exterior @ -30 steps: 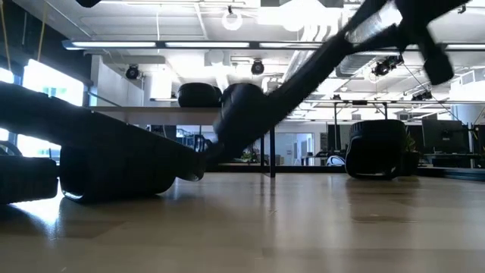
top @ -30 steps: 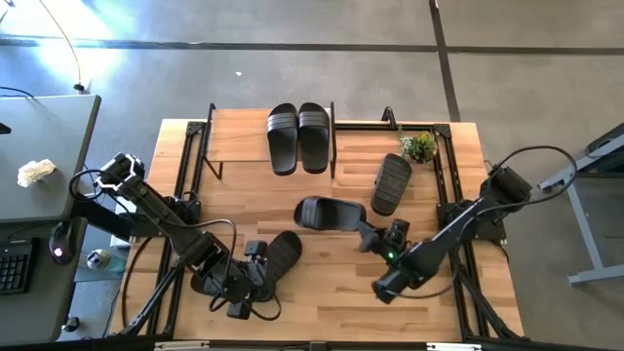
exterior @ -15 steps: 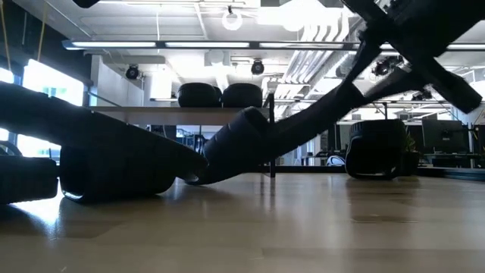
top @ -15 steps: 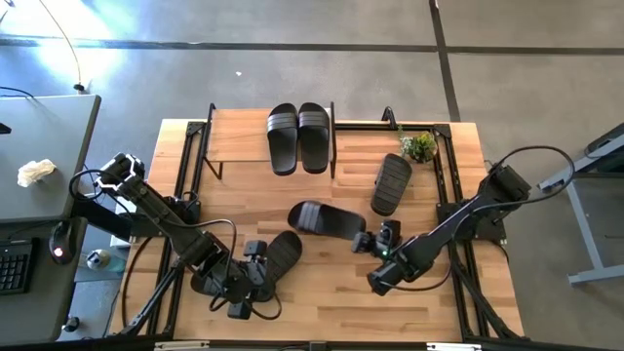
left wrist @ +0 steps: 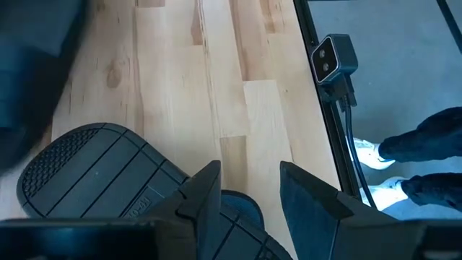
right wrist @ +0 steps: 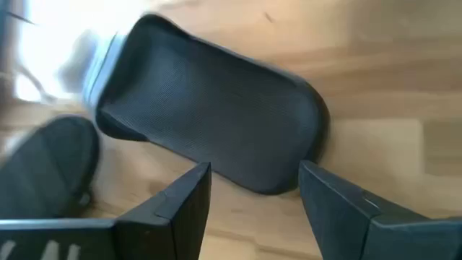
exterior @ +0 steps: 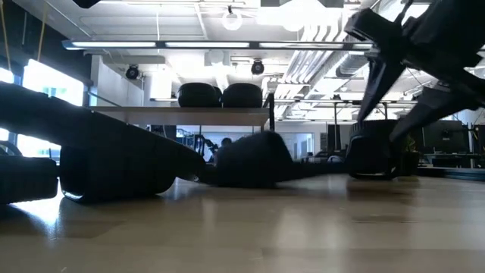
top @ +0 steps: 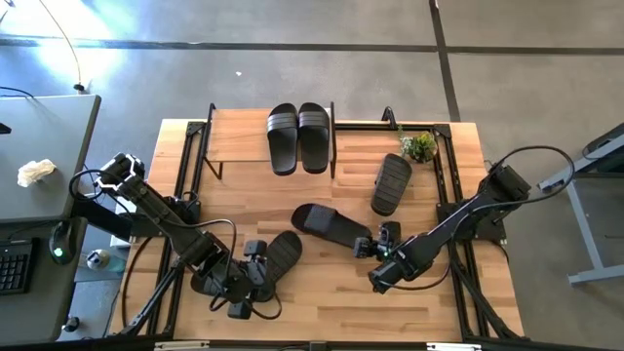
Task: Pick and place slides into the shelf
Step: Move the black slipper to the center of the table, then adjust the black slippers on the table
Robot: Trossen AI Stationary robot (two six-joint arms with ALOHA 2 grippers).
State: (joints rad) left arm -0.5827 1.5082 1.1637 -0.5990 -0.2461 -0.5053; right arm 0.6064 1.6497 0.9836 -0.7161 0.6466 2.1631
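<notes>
Two black slides lie side by side on the shelf at the far edge. A third slide lies sole up at the right. A fourth slide lies flat in the middle of the table. My right gripper stands open at this slide's near right end, a finger on either side, apart from it. My left gripper, near the table's front, is part open above a fifth slide, whose ridged sole faces up. My left gripper is above the slide, with nothing held between the two fingers, which slant down from the table's near left side. The ridged sole faces up, and the slide's far end points toward the table's middle. My own fingers hide part of the slide.
A small green plant stands at the far right corner beside the shelf's black frame. A small camera is fixed at the table's edge. A person's legs and shoes show on the floor beyond that edge.
My right gripper has tipped and sunk a little toward the table, then opened and let go of the middle slide. That slide, held raised and tilted a second ago, has come down and now lies flat on the table.
</notes>
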